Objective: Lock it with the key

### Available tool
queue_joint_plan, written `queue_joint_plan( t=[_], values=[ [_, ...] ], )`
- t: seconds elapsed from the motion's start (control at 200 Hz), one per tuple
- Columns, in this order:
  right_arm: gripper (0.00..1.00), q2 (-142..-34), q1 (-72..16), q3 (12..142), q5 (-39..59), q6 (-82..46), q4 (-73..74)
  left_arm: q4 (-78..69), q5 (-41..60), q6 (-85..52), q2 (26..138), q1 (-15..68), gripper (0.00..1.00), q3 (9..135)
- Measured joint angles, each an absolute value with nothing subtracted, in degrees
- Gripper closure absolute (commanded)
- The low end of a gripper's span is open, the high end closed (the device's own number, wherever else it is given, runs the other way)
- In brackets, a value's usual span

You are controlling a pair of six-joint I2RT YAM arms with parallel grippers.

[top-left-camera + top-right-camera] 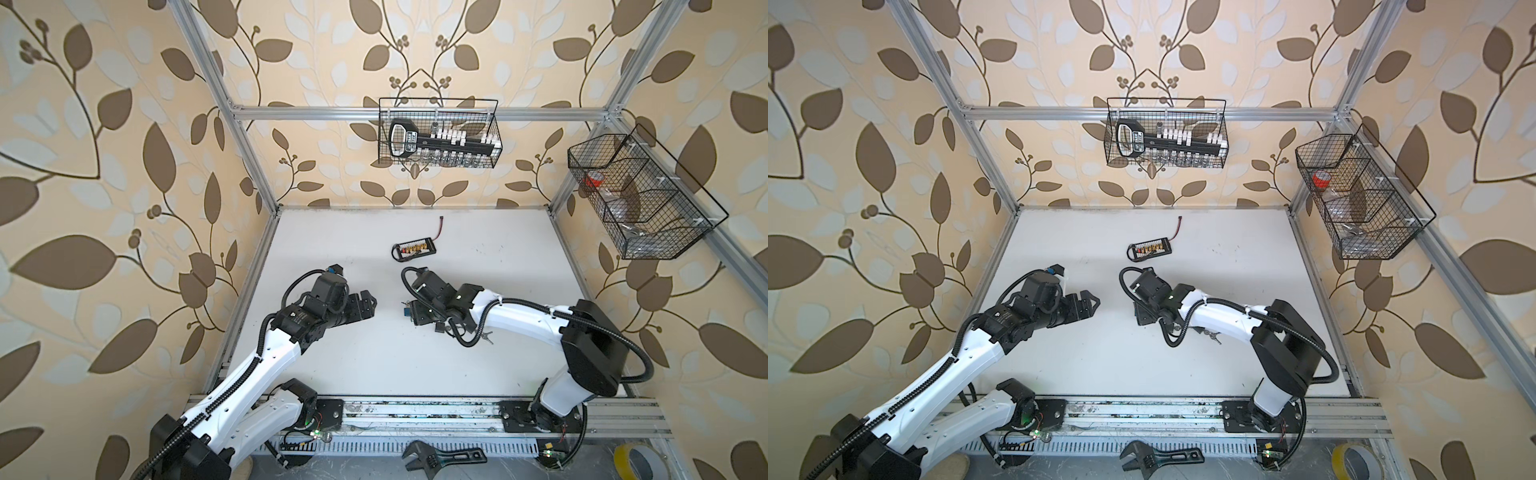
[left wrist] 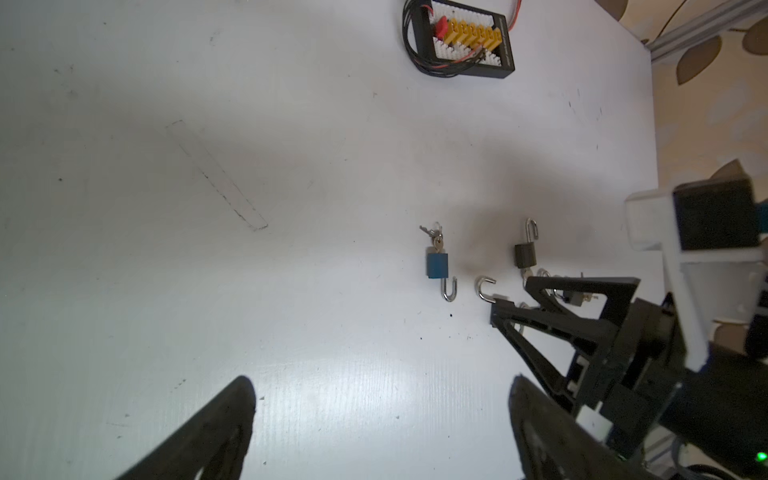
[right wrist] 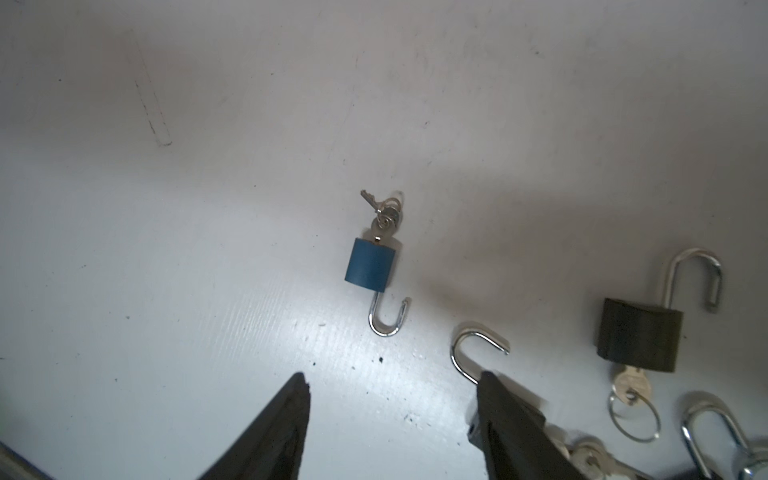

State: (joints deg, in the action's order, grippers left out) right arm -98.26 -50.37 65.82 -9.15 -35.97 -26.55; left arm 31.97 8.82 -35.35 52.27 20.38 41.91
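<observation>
We see both hands low over the white table [image 1: 498, 270], near its middle, tips turned toward each other. Our left hand [image 2: 381, 380] is spread wide, and only bare table shows between its fingers. Our right hand [image 3: 392, 376] also has its fingers apart. The gap between them shows bare table too, so it pinches nothing.

The blue lock [image 3: 368, 266] lies flat on the table just ahead of the right hand's tips, clear of both fingers. Its shackle is swung open, with the hook end toward that hand. A key [image 3: 380, 228] sits in the lock's far end, with a second key on the same ring.

One right finger [image 3: 511, 415] partly covers the body of another lock, and we see its open shackle [image 3: 473, 349] poking past the fingertip. We cannot tell whether the finger touches it. Just beside it lies the black lock [image 3: 640, 334], shackle open and pointing away from the hand, with a ringed key [image 3: 631, 384] in its near end. Another shackle [image 3: 706, 432] shows at the edge of the right wrist view.

A plug board [image 2: 465, 41] lies well apart, farther back on the table.
</observation>
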Motion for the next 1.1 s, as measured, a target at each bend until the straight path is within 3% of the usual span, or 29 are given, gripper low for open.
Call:
queue_joint_plan(
  t=[0.13, 0.425, 1.1],
  values=[
    [0.43, -104.73, -51.0, 72.95, -10.26, -38.19, -29.69, 31.97, 12.27, -36.1, 53.08, 14.85, 0.09, 41.91],
    [0.5, -115.24, -51.0, 83.59, -12.67, -40.1, -37.32, 32.84, 14.59, -36.34, 54.17, 14.15, 0.1, 41.93],
    [0.62, -122.34, -50.87, 90.02, -12.58, -39.59, -42.35, 35.94, 14.52, -36.18, 53.6, 14.15, 0.1, 42.68]
  ],
)
